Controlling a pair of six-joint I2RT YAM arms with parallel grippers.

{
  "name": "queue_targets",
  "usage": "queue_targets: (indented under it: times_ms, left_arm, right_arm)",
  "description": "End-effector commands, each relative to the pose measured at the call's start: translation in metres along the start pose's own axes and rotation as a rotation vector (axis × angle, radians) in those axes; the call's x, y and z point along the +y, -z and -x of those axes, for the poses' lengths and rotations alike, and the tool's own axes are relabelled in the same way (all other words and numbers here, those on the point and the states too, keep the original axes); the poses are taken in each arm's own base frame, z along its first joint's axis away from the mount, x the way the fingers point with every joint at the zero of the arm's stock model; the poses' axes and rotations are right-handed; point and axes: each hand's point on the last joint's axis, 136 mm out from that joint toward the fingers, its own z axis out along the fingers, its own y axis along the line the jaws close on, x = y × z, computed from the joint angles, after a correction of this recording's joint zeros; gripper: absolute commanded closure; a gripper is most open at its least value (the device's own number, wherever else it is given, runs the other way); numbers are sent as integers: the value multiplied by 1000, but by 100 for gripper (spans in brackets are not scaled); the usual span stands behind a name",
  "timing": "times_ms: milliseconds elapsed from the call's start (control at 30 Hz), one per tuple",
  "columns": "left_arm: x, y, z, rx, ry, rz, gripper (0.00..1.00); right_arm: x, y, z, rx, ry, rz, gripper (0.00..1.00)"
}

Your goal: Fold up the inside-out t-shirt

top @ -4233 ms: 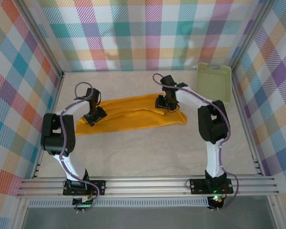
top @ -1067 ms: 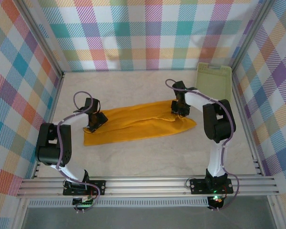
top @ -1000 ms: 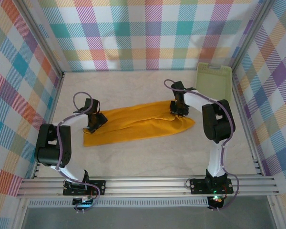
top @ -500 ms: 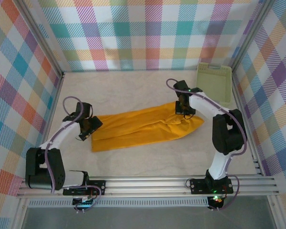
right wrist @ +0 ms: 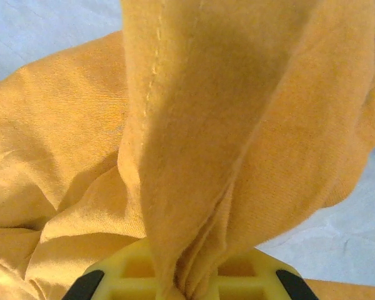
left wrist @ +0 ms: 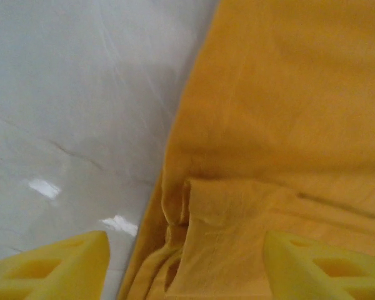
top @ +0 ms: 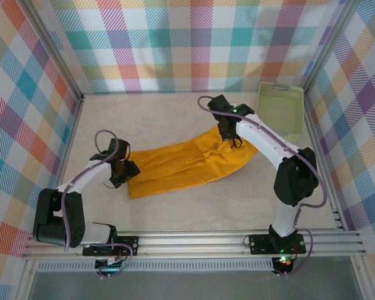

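Right jaws clamp a raised fold of the mustard t-shirt (top: 181, 165), which lies stretched across the middle of the surface (top: 162, 119); my left jaws stand open over its opposite edge.

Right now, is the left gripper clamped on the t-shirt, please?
No: the left gripper stands open, fingers wide apart over the t-shirt.
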Motion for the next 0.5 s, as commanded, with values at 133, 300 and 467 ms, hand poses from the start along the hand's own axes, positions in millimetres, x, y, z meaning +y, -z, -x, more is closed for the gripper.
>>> queue_targets:
  times_ms: [133,300,467]
  left_arm:
    - [-20,-21,-40,57,-44,-26,46]
    - [-58,-19,-76,62,-102,-100,54]
    - [-98,-6,-110,56,-172,-169,55]
  right_arm:
    - [0,26,14,-44,175,-124,100]
    - [-10,36,28,-91,197,-168,100]
    - [-29,38,38,-101,198,-212,100]
